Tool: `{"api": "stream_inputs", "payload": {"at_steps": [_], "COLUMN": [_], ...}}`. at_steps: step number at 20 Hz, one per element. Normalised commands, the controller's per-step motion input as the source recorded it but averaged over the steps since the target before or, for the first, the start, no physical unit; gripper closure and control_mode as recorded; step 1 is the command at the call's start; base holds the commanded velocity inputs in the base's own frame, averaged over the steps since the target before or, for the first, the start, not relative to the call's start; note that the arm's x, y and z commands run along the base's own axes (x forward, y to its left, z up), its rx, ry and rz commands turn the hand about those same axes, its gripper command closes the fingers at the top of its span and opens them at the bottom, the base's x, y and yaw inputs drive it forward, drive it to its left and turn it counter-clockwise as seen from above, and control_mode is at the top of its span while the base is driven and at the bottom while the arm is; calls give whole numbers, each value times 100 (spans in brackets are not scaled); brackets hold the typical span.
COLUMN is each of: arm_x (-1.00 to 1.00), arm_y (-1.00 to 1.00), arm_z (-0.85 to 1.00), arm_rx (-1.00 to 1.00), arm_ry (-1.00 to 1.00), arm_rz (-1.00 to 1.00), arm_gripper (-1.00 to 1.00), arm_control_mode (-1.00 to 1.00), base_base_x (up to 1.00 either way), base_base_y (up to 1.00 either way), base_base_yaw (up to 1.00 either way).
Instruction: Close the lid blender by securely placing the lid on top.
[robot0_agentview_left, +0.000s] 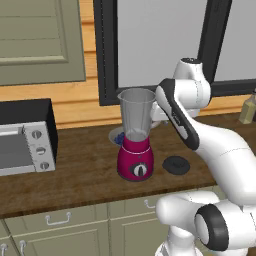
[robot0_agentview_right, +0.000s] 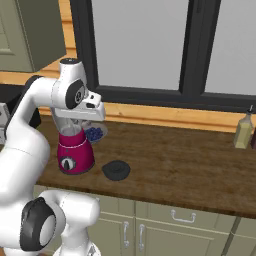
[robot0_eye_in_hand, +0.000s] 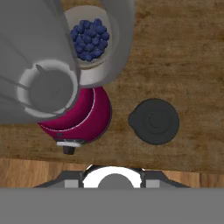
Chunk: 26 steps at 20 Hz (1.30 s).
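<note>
Both base views are showing the lid (robot0_agentview_left: 176, 165) lying on the surface (robot0_agentview_left: 75, 175) at the blender's (robot0_agentview_left: 135, 150) three o'clock, while all three views are revealing blueberries (robot0_eye_in_hand: 89, 39); the jaws' state I cannot tell.

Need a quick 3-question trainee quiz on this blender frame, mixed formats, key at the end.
1. True or false: the lid is already seated on the blender jar.
2. Multiple choice: what is in the plate behind the blender? A) orange slices B) blueberries C) nothing
3. Short answer: in the left base view, on which side of the blender's base does the lid lie on the counter?

Key:
1. False. The jar mouth is open and the lid lies flat on the counter, apart from the blender.
2. B.
3. To its right, close beside the base but not touching it.
</note>
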Motion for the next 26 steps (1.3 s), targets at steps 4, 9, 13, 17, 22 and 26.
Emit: {"api": "stream_inputs", "payload": {"at_steps": [4, 9, 13, 17, 22, 26], "arm_x": [-22, -62, -35, -10, -6, 0], "arm_y": [0, -14, -22, -38, -39, -34], "arm_z": [-17, -18, -21, -15, -12, -50], "arm_rx": [0, 0, 0, 0, 0, 0], "arm_ry": [-2, -11, -7, 0, 0, -1], "arm_rz": [1, 5, 2, 0, 0, 0], "arm_gripper": [-100, -100, -100, -100, -100, -100], "arm_control_mode": [-100, -100, -100, -100, -100, -100], "base_base_x": [0, 0, 0, 0, 0, 0], "base_base_y": [0, 0, 0, 0, 0, 0], "base_base_yaw": [0, 0, 0, 0, 0, 0]}}
